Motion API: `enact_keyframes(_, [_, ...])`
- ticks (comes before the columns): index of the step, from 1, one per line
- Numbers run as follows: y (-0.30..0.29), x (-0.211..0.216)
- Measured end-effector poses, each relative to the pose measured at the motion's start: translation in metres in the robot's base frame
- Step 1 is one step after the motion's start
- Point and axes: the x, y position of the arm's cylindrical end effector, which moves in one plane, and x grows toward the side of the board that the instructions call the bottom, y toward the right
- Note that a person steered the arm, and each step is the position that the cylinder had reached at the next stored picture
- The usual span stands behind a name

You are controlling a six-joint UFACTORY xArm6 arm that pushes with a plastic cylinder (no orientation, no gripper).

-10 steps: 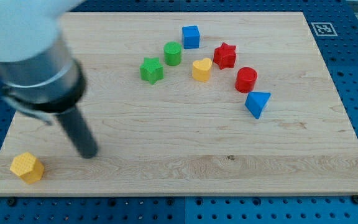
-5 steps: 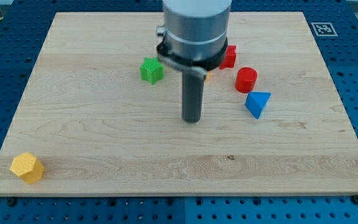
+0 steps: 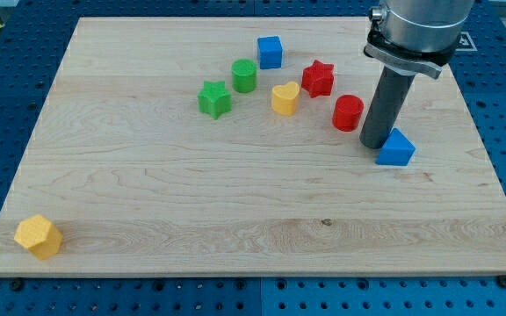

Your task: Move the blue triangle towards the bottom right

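a: counts? two blue, two red, two green, two yellow blocks sitting on the board point(image 3: 148, 193).

b: my tip point(image 3: 373, 145) is gripping nothing, just touching the blue triangle point(image 3: 397, 148) at the view's right.

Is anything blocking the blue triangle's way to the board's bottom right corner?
Nothing visible. My tip sits against the blue triangle on its left side in the view, with no block between. Toward the view's bottom right lies only bare board.
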Motion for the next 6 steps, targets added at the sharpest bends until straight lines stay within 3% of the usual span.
enact_keyframes(3, [0.051, 0.013])
enact_keyframes(6, [0.057, 0.043])
